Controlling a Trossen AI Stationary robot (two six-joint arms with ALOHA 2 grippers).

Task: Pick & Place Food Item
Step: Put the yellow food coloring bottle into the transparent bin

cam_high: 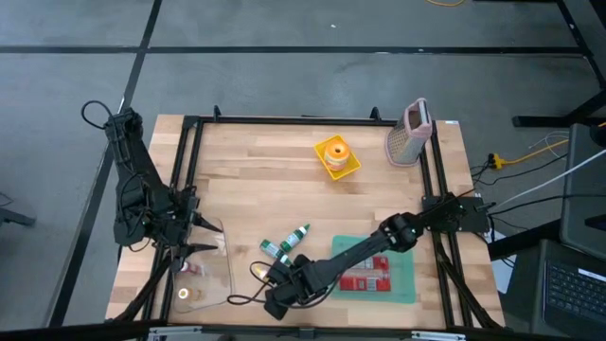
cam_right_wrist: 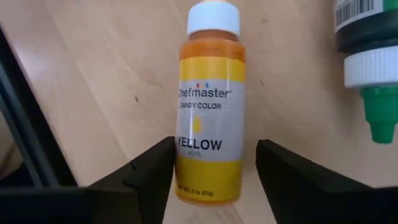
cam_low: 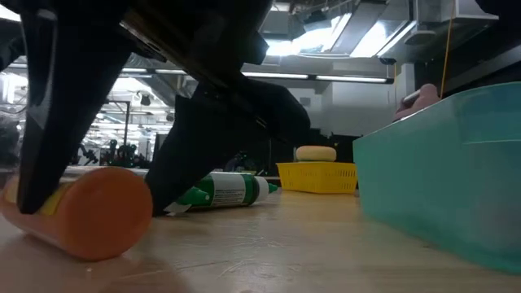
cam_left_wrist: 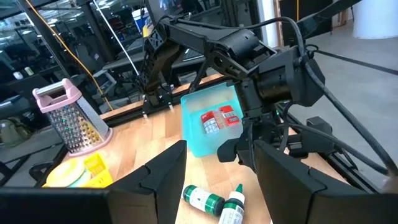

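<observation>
Yellow candy-colour bottle lies flat at the bench's 6 o'clock edge; right gripper straddles it, fingers apart, apparently lined up to clamp. Left gripper waits open at 8 o'clock.

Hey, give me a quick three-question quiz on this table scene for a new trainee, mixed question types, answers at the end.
1. True or false: the right pincer straddles the yellow bottle lying on the table.
2. Multiple choice: where are the red packets? A) in the yellow basket B) in the teal tray C) beside the grater
3. Fill in: next to the yellow bottle lie two bottles with ____ caps.

Key: 1 true; 2 B; 3 green. The left pincer waits open at the table's left side.
</observation>
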